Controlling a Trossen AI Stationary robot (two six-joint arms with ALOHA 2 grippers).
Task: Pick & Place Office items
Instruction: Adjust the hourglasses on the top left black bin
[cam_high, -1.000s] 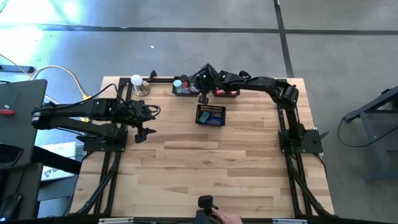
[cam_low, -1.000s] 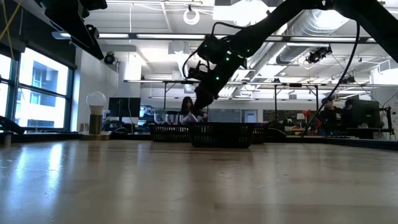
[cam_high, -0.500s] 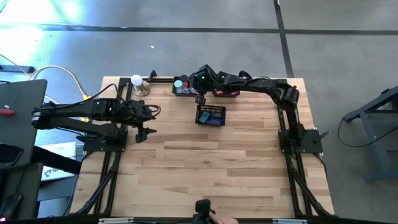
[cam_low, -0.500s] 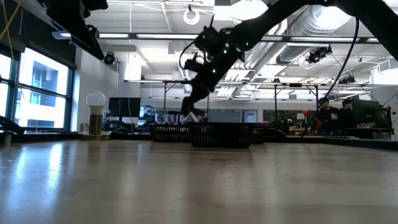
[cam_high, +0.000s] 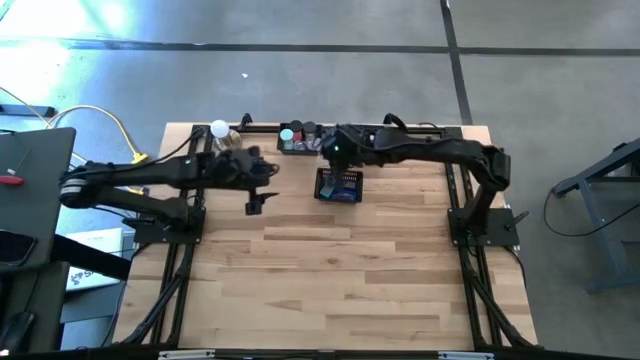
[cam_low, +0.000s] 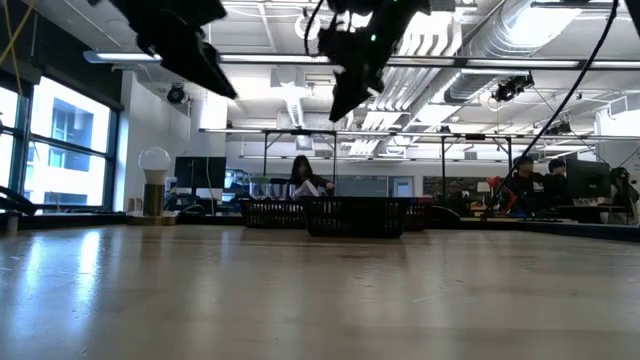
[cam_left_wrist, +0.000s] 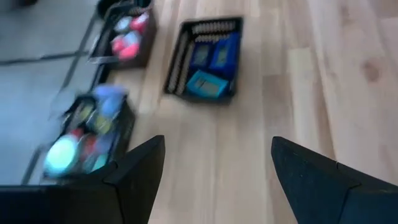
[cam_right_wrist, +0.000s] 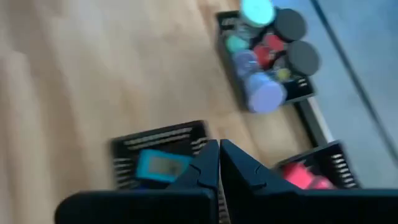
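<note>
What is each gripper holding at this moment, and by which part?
Nothing is held. The left gripper is open and empty; the right gripper is shut with nothing between its fingers.

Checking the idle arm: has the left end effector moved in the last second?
Yes. The left end effector shifted toward the mesh tray.

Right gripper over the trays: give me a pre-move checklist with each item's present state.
1. Right gripper shut with nothing between its fingers: ok.
2. Right gripper raised above the middle tray, not touching it: ok.
3. Left gripper open and empty: ok.
4. Blue blocks and teal piece lie inside the middle tray: ok.
5. Roll tray upright, rolls inside: ok.
6. Which item to take next: cannot tell.
</note>
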